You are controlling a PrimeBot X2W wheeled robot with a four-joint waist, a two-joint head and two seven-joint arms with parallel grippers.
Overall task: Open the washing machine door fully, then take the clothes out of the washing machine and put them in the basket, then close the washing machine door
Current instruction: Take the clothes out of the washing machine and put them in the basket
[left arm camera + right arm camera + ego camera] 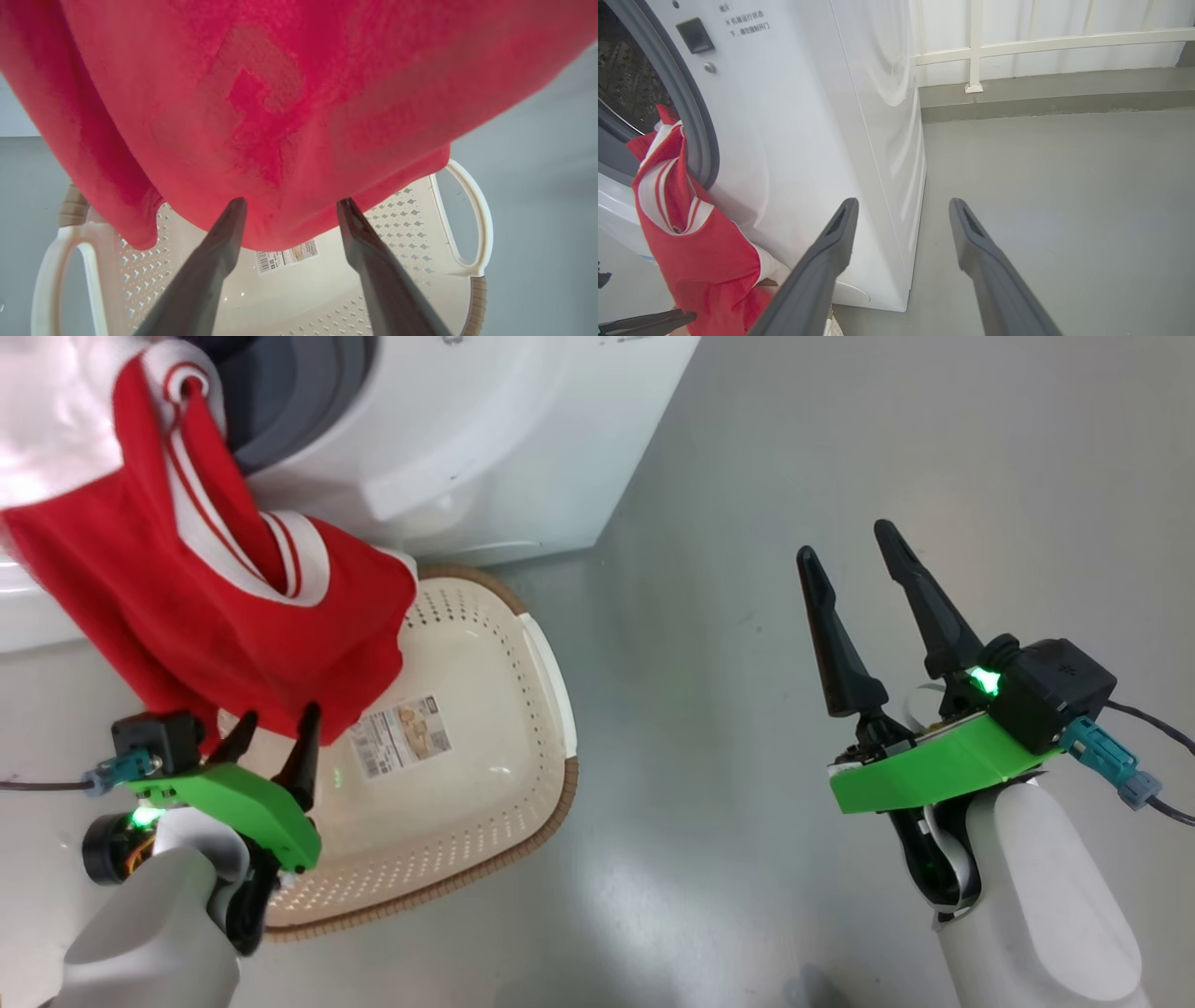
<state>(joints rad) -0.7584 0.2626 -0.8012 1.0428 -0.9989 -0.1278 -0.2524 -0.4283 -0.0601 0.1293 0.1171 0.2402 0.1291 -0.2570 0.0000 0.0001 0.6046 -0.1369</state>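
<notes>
Red clothes (233,616) with white stripes hang out of the washing machine (485,439) mouth, draping down over the cream basket (485,644) on the floor. My left gripper (278,721) stands open at the garment's lower hem, over the basket's near left side. In the left wrist view the spread fingers of the left gripper (290,201) touch the red clothes (280,116) at their tips, above the basket (467,224). My right gripper (843,541) is open and empty over bare floor, far to the right. The washing machine door is out of view.
The grey rubber gasket (698,140) rings the drum opening, with the clothes (700,261) spilling over its lip. A label sticker (401,735) lies on the basket's bottom. Grey floor (840,429) stretches to the right, ending at a white railing (976,46) and low kerb.
</notes>
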